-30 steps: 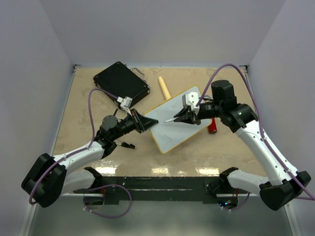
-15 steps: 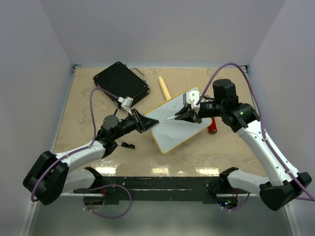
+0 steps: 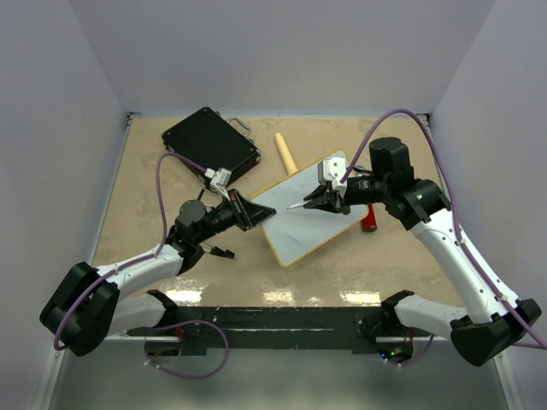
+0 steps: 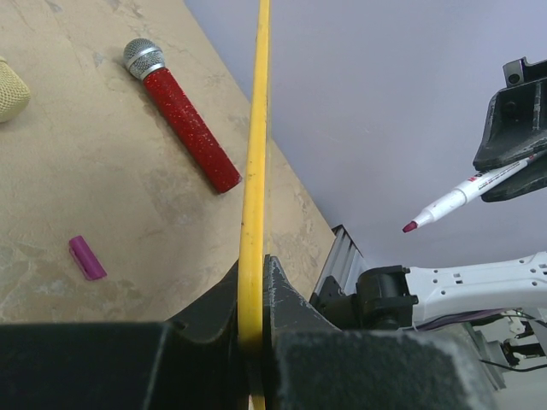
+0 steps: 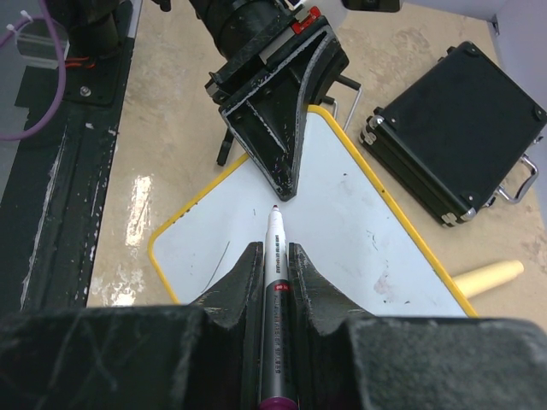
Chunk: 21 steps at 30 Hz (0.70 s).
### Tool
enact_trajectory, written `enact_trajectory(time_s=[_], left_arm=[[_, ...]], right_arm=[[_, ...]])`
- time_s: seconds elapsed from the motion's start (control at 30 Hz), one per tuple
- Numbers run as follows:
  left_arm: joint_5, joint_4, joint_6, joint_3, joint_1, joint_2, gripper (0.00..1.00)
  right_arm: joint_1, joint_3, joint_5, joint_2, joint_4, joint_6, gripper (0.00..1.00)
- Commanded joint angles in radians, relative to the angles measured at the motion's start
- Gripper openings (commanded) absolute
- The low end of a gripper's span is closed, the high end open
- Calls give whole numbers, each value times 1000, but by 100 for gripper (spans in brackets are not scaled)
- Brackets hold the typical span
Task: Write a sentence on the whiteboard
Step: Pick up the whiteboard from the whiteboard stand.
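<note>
The whiteboard (image 3: pixel 295 232), white with a thin yellow frame, is held tilted above the middle of the table. My left gripper (image 3: pixel 255 213) is shut on its left edge; the left wrist view shows the yellow frame (image 4: pixel 254 171) edge-on between my jaws (image 4: pixel 253 282). My right gripper (image 3: pixel 318 202) is shut on a white marker with a magenta tip (image 5: pixel 275 256). The tip hangs above the board (image 5: pixel 367 222), apart from it, close to my left gripper (image 5: pixel 286 162). The marker also shows in the left wrist view (image 4: pixel 466 192). No magenta sentence shows on the board, only faint marks.
A black case (image 3: pixel 209 141) lies at the back left and a wooden stick (image 3: pixel 285 152) behind the board. A red microphone (image 3: pixel 369 220) lies right of the board, also in the left wrist view (image 4: pixel 184 120). A magenta cap (image 4: pixel 87 258) lies on the table.
My right gripper and the marker have barely moved. The left gripper and the board have not moved.
</note>
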State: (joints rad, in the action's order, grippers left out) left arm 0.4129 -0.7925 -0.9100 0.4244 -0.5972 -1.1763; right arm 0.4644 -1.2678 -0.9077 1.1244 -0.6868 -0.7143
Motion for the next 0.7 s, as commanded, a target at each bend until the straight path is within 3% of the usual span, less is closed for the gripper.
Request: enact_trajectory(time_s=[0.0,0.67], left_arm=[[10,-169,-33,51,-6,12,0],[18,-197,-56,53,-6,3,0]], right_arm=[[-1,-4,-19,-18,23,10,0],[3,-16,-20,11,44,50,0]])
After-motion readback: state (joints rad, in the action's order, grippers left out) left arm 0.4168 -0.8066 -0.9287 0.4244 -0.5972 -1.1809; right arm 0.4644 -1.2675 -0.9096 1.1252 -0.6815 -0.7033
